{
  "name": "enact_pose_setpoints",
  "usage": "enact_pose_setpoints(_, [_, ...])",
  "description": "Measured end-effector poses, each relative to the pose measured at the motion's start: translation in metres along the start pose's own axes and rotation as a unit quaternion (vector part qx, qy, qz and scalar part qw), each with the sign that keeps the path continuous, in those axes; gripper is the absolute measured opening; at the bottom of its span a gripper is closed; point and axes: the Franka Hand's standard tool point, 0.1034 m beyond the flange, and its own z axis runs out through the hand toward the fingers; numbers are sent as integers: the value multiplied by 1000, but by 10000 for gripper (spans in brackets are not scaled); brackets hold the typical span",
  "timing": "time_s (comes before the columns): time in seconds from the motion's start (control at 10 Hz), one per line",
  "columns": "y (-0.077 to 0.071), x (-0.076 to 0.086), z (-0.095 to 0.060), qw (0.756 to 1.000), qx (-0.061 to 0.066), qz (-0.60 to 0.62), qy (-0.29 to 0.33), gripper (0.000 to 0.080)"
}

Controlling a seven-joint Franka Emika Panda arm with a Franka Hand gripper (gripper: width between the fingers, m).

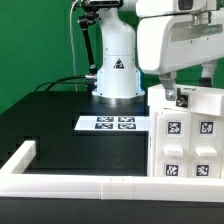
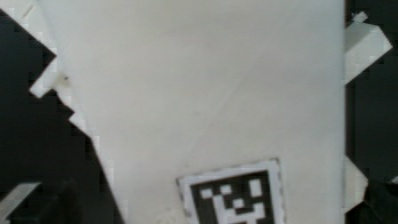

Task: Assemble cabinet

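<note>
The cabinet (image 1: 185, 135) is a large white box that stands upright on the black table at the exterior view's right, with several black-and-white tags on its front face. My gripper (image 1: 172, 95) hangs right over the cabinet's top, near its left corner. In the wrist view a long white face of a loose block on the cabinet (image 2: 196, 90) fills the picture, with one tag (image 2: 235, 198) close to the jaws. One grey finger (image 2: 18, 202) shows beside that face with a dark gap between them. The jaws stand wide apart, astride the face. The fingertips themselves are hidden.
The marker board (image 1: 110, 123) lies flat in the middle of the table, in front of the robot's white base (image 1: 116, 70). A long low white border rail (image 1: 70, 184) runs along the front edge and turns up the left side (image 1: 20, 158). A green wall stands behind.
</note>
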Motion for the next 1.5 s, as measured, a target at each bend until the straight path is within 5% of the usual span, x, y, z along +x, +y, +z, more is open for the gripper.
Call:
enact_pose_setpoints(0.1, [1, -1, 0, 1000, 0, 4, 0, 797])
enact_pose_setpoints(0.3, [1, -1, 0, 1000, 0, 6, 0, 552])
enact_pose_setpoints(0.6, [1, -1, 0, 1000, 0, 26, 0, 555])
enact_pose_setpoints(0.9, [-1, 4, 0, 986, -7, 168, 11, 555])
enact_pose_setpoints(1.5, [5, 6, -1, 899, -16, 436, 44, 557])
